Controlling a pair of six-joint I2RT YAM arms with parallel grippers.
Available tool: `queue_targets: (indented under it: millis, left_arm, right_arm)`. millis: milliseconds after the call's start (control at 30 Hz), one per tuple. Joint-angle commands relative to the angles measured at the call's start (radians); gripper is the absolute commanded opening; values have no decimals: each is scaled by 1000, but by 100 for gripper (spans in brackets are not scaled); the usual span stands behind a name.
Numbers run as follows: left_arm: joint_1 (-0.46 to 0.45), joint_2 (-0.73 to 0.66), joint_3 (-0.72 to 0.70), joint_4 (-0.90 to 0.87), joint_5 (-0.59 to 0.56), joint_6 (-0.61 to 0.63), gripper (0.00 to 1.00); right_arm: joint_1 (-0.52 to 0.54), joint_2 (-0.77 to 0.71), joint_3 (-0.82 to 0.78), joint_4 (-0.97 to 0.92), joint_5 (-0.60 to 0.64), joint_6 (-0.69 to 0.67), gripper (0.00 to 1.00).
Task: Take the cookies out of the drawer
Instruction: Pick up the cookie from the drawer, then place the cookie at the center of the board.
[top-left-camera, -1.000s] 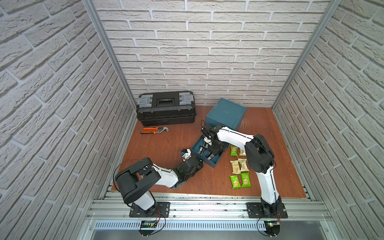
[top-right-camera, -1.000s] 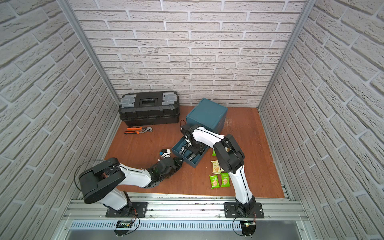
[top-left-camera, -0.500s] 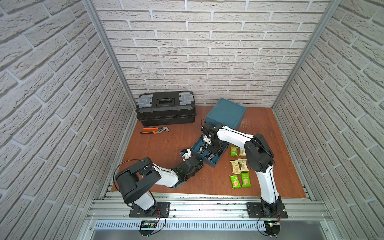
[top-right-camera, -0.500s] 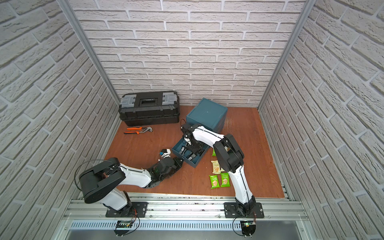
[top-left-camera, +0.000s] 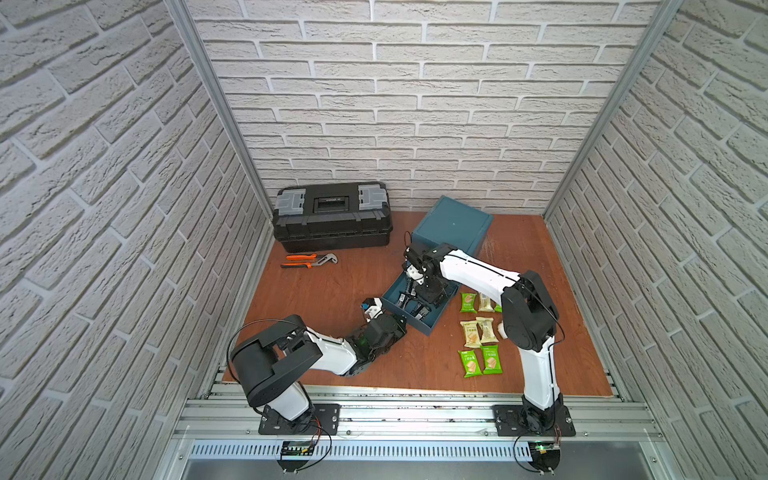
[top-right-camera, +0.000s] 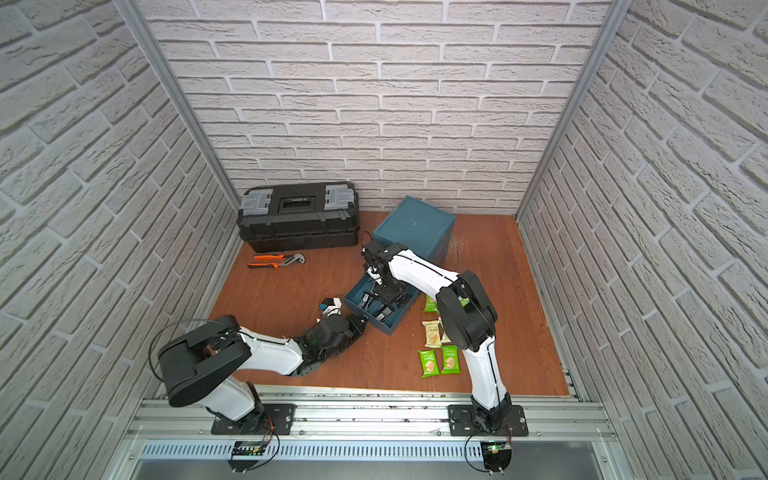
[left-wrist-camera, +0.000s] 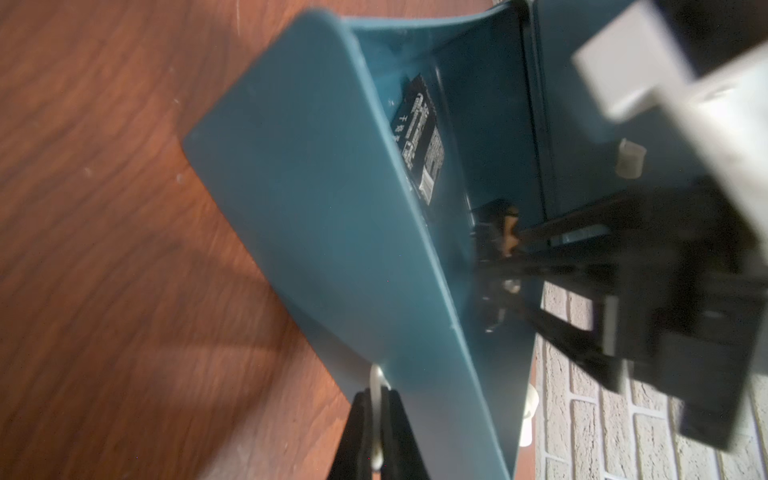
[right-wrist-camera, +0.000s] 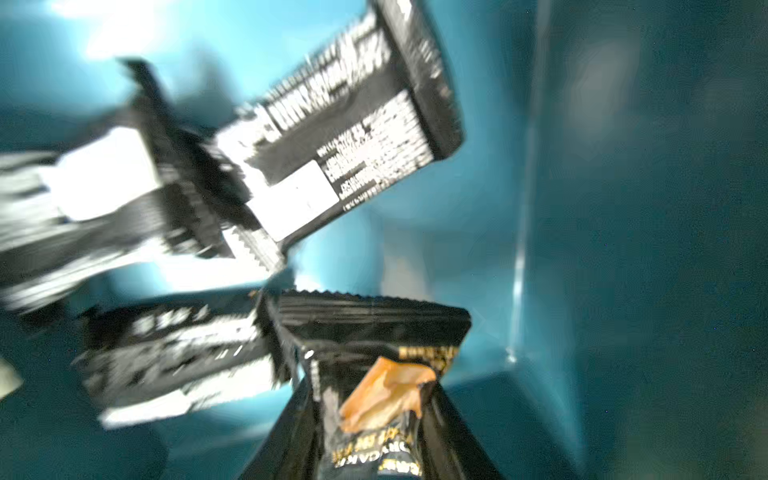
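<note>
In both top views, several green and cream cookies (top-left-camera: 471, 334) lie on the bench (top-left-camera: 332, 299) just beside the open drawer (top-left-camera: 442, 313). Their print is too small to read. The right gripper (top-left-camera: 413, 301) reaches into the drawer. The left gripper (top-left-camera: 398, 322) sits at its front.

In the left wrist view, the jaws are pressed together on the drawer's thin ring pull (left-wrist-camera: 376, 376). A white-printed packet (left-wrist-camera: 419, 141) lies inside, its text illegible.

In the right wrist view, the jaws pinch a gold-lettered packet (right-wrist-camera: 374, 332), black with an orange picture, its lettering too blurred to read. More loose black packets (right-wrist-camera: 340, 145) lie in the drawer.
</note>
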Motion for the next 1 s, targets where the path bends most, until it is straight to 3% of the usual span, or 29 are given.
queue_targets:
  millis: [0, 333, 667, 800, 967]
  left_arm:
    - [6, 5, 9, -10, -3, 6, 0]
    - [5, 3, 12, -19, -9, 2, 0]
    - [6, 20, 20, -7, -6, -6, 0]
    - [5, 37, 24, 9, -3, -14, 0]
    - [5, 54, 39, 10, 8, -18, 0]
  right_arm:
    - [17, -96, -17, -24, 3, 30, 40]
    - [70, -321, -104, -94, 0, 153, 40]
    - [86, -685, -509, 39, -97, 536, 40]
    - [79, -729, -662, 139, -104, 661, 40]
    - [42, -667, -735, 247, -170, 687, 40]
